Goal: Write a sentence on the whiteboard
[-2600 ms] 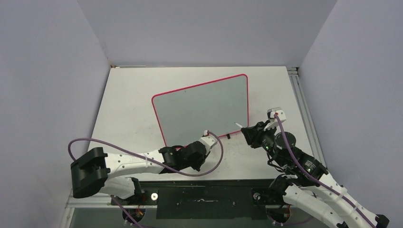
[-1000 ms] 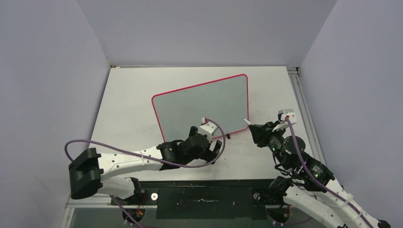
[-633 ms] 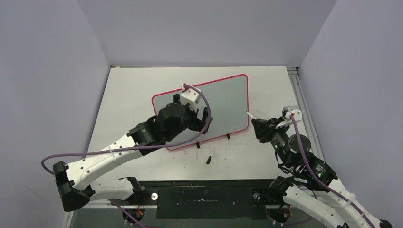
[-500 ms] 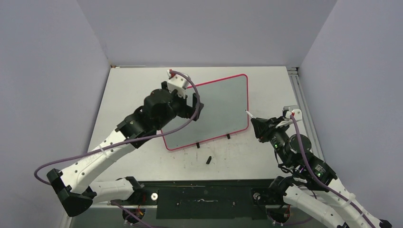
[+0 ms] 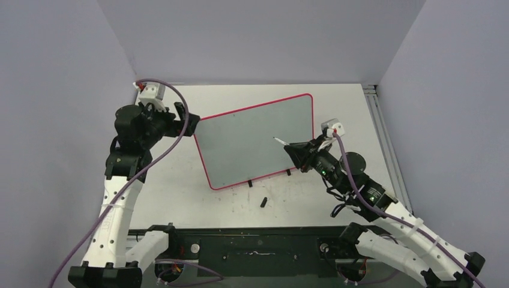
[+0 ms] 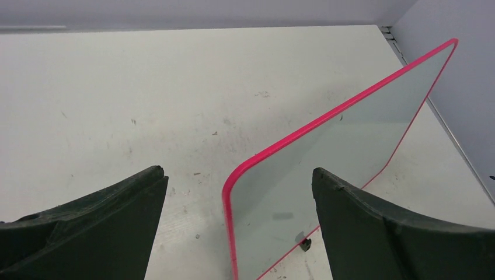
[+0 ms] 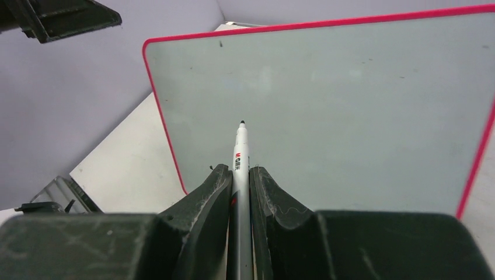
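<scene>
Right gripper pinches a pen between pressed-together fingers, its bare tip aimed at the whiteboard. The whiteboard sits mid-counter, and no sentence shows on it. The left gripper is spread wide and holds nothing, off the board's far-left corner.

Nothing steadies the board, so I judge that a firm stroke could slide or rock it on its small feet. Pressing too hard could also push the thin pen back through the pinch, or tilt it and break the line.

The right arm reaches high, forward and leftward from its base, with the pen over the board's near-right part. The left arm stands tall along the counter's left side, wrist turned toward the board.
</scene>
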